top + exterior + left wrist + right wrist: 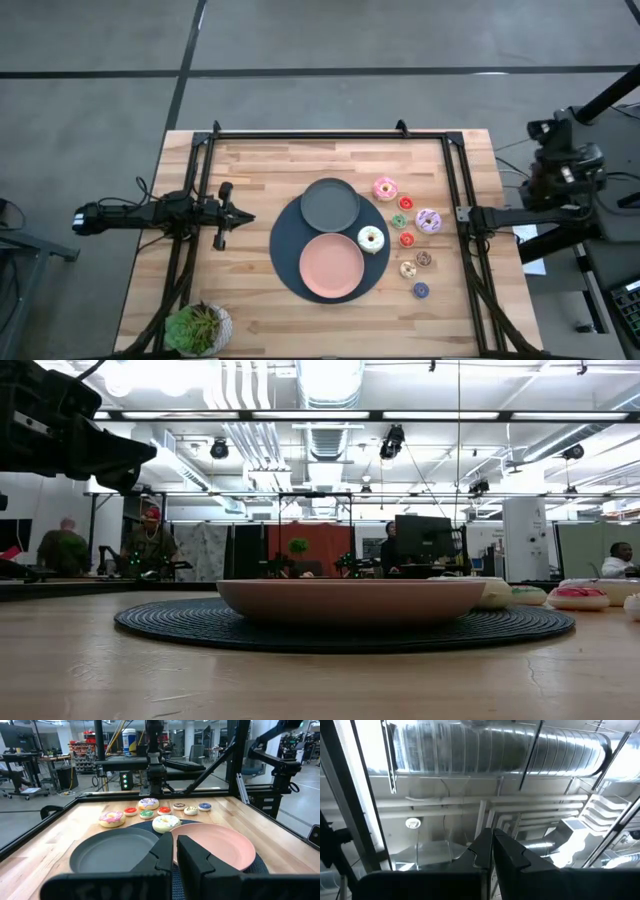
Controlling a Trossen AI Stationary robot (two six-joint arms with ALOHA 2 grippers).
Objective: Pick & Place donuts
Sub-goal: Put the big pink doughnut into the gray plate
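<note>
Several donuts lie on the wooden table right of the plates: a pink-frosted one (385, 189), a lilac one (429, 221) and a white one (371, 239) at the pink plate's edge. Tinier red (406, 203), green (399, 221), tan (408, 268), brown (424, 259) and blue (421, 290) ones lie among them. My left gripper (175, 851) is shut and level at the table's left, pointing at the plates. My right arm (562, 165) is raised beyond the table's right edge. Its gripper (492, 834) is shut and points up at the ceiling.
A grey plate (330, 203) and a pink plate (332, 265) sit on a dark round mat (285, 245) at mid-table. A potted plant (198, 328) stands at the near left corner. Black frame rails (330, 133) border the table. People are in the room beyond.
</note>
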